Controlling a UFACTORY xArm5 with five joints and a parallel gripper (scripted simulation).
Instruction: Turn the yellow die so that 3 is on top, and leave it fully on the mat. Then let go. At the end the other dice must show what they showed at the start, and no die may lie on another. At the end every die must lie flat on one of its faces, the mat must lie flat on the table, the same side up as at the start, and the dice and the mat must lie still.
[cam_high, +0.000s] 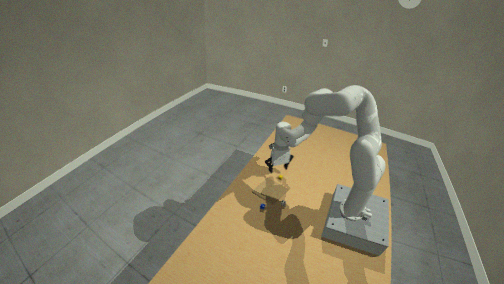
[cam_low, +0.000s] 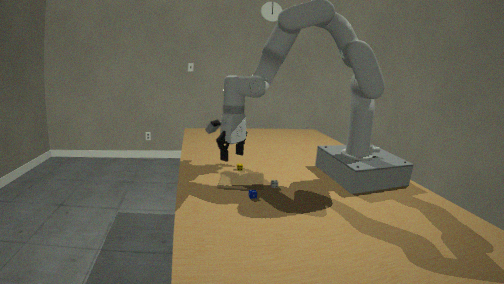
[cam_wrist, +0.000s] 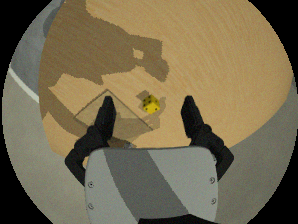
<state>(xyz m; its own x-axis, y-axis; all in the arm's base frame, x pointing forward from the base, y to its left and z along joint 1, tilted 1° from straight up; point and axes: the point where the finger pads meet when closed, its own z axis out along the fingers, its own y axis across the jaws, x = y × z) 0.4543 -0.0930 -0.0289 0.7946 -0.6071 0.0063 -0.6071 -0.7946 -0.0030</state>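
The gripper (cam_high: 279, 163) (cam_low: 232, 153) (cam_wrist: 148, 103) hung over the table (cam_high: 195, 250) (cam_low: 220, 250) (cam_wrist: 220, 60) with its jaws spread wide and nothing between them — room enough, I judged, to come down around a die without nudging it. Its fingers pointed downward, which suited a grasp from above.

Below them the yellow die (cam_high: 280, 177) (cam_low: 240, 167) (cam_wrist: 151, 104) sat on the wood, just beside the mat (cam_high: 256, 193) (cam_low: 225, 187) (cam_wrist: 95, 116) and not on it, so it wanted both a turn and a short carry. Its pips were perhaps too small to read surely; which number lay on top I could not tell.

Farther out, the blue die (cam_high: 262, 206) (cam_low: 253, 194) and the grey die (cam_high: 283, 204) (cam_low: 274, 184) lay off the mat's other side — best left alone, since their faces had to stay as they were. The arm (cam_high: 367, 117) (cam_low: 280, 47) arched high from its base (cam_high: 332, 232) (cam_low: 335, 177), keeping its links well above all three.
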